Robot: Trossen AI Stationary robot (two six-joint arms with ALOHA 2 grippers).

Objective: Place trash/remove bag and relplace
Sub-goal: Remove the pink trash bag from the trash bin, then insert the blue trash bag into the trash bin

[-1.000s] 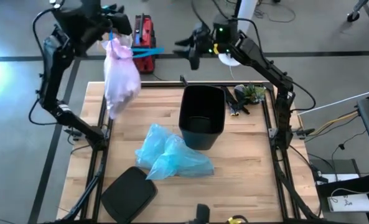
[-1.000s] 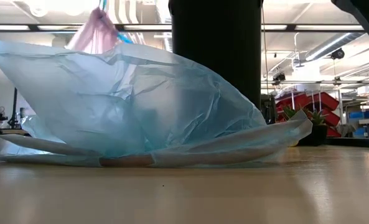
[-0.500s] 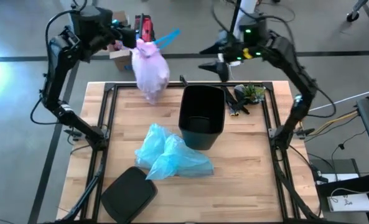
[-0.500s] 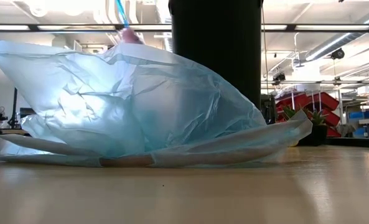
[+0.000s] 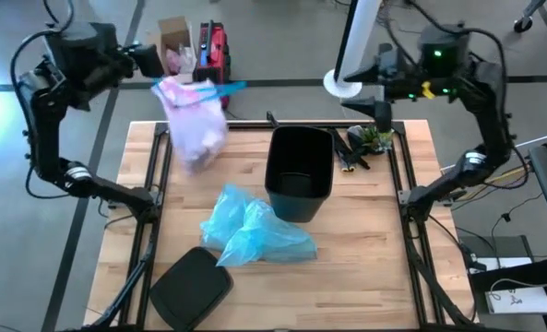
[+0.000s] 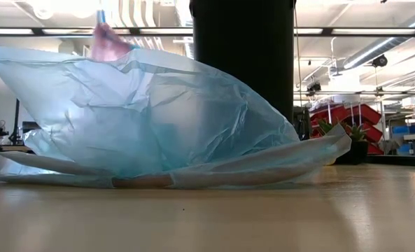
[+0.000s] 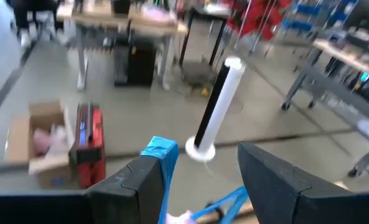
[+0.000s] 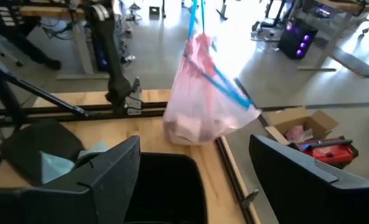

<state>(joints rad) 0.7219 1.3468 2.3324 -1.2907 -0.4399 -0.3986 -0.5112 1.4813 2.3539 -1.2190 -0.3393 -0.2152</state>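
The pinkish bag (image 5: 196,124) hangs in the air over the table's far left corner, its blue drawstring (image 5: 210,88) running up to my left gripper (image 5: 151,61), whose fingers stand apart (image 7: 198,154). Pale lumps, perhaps the trash (image 8: 185,129), show through the bag's lower part. The black bin (image 5: 299,171) stands upright at the table's far middle. My right gripper (image 5: 379,88) is open and empty in the air past the table's far right edge, facing the bag (image 8: 203,102) from a distance. In the low view only the bag's top (image 6: 109,43) shows. My left gripper has the blue drawstring (image 7: 161,151) hooked over the tip of one finger (image 7: 140,183), not pinched between the two. The fingers reach out about level from the table's left side. The strands run down to the bag's gathered neck, and the bag hangs below, clear of the table.
A light blue plastic bag (image 5: 252,228) lies crumpled on the table in front of the bin, with a black lid (image 5: 192,287) at the near left. Black and green clutter (image 5: 363,143) sits at the far right. A red toolbox (image 5: 217,51) and a cardboard box (image 5: 173,37) stand beyond the far edge.
My left gripper has drawn back toward the table's left edge with the drawstring. The hanging bag swung toward the bin and back to the left. My right gripper has moved away from the bag, toward the table's right edge, and has risen a little.
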